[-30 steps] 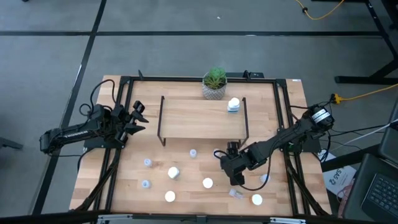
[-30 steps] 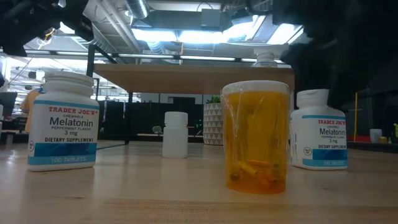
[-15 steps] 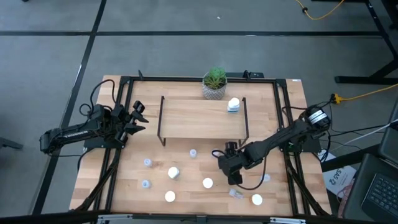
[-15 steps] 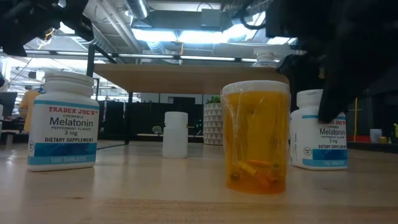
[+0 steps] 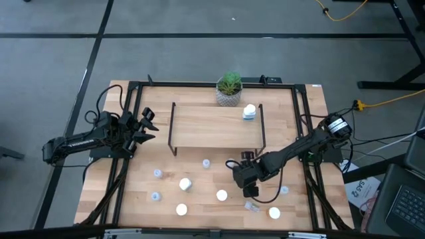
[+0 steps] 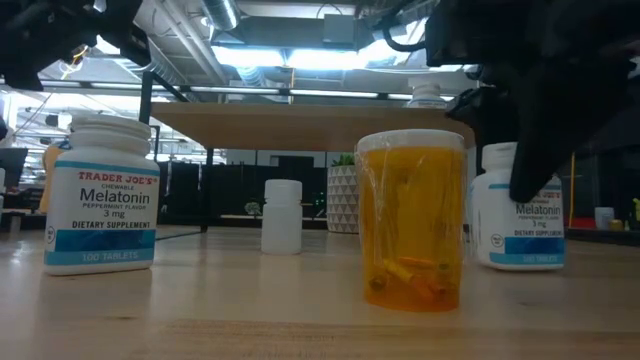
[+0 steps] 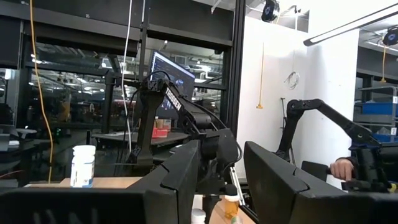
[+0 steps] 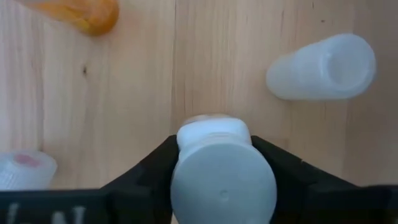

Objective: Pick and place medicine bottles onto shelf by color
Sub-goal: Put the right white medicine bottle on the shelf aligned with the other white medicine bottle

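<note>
Lower right of the high view, the right gripper (image 5: 247, 187) has just clenched onto a white bottle (image 8: 222, 169), ready to lift; the left gripper (image 5: 147, 125) waits half-open.

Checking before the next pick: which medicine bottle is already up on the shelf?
The white-capped bottle at the shelf's right end, near the potted plant. All the other bottles stand or lie on the tabletop in front of the shelf.
</note>
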Motion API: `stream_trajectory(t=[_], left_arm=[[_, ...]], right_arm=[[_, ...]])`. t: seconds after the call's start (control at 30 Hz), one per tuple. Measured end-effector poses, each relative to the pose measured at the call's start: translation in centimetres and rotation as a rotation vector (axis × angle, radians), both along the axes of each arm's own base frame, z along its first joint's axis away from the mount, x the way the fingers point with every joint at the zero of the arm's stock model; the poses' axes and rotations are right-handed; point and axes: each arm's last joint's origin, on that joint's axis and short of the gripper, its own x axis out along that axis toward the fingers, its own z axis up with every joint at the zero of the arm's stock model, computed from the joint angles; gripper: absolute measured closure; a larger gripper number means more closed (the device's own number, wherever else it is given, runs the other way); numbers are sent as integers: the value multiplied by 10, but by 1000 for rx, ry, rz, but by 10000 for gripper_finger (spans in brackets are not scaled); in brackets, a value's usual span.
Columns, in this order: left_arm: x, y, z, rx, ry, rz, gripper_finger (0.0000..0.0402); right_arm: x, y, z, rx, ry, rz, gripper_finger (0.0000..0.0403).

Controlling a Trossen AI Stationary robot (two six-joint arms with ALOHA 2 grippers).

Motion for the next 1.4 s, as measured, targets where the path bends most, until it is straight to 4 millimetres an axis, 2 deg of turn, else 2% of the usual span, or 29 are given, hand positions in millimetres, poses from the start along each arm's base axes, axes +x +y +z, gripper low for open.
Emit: stream_trajectory(t=[0.13, 0.3, 0.57, 0.7, 0.83, 1.0, 1.17, 1.27, 1.4], left_arm=[[0, 0, 0, 0, 0, 0, 278], [0, 0, 0, 0, 0, 0, 278], [0, 0, 0, 0, 0, 0, 278], [0, 0, 0, 0, 0, 0, 278], [0, 0, 0, 0, 0, 0, 278], [0, 0, 0, 0, 0, 0, 278], [0, 0, 0, 0, 1, 0, 278], [0, 0, 0, -2, 5, 0, 278], [0, 0, 0, -3, 6, 0, 278]], right_arm=[[1, 2, 7, 29, 20, -10, 232], [9, 7, 34, 70, 31, 18, 232], [12, 6, 122, 1, 23, 87, 231], [8, -6, 167, -126, -29, 80, 231], [1, -25, 198, -234, -53, 49, 230], [-2, -53, 214, -267, -33, -26, 229], [-13, -77, 215, -258, -9, -52, 229], [-34, -86, 219, -240, -27, -85, 229], [-64, -92, 224, -180, -181, -126, 229]])
